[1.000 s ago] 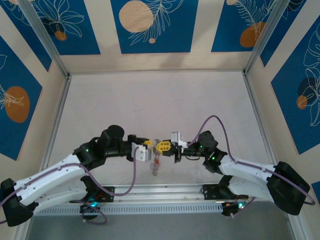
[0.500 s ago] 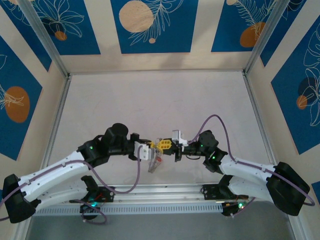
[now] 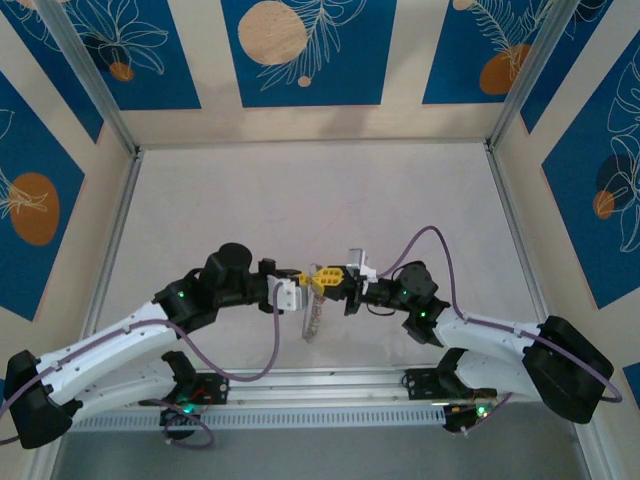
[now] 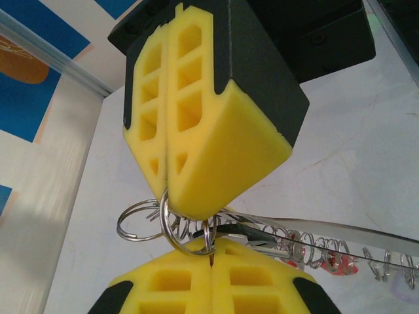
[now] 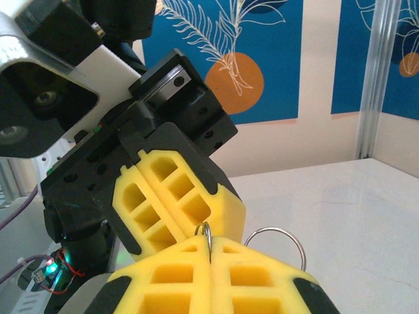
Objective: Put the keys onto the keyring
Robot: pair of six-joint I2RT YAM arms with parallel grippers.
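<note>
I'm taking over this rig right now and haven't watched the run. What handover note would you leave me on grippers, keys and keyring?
Left gripper: jaws shut, pinching a wire loop of the keyring.
Right gripper: jaws shut on the same keyring, tip to tip with the left.
Keys: dangling in a bunch beneath the grippers.
Done: keyring held off the table by both.
Left: how many keys are threaded is not clear; check, then thread the rest.

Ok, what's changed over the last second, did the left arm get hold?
The left gripper stayed close to the right gripper and closed on the keyring. The right gripper stayed shut on the keyring, and the keys hang below the two as before.
</note>
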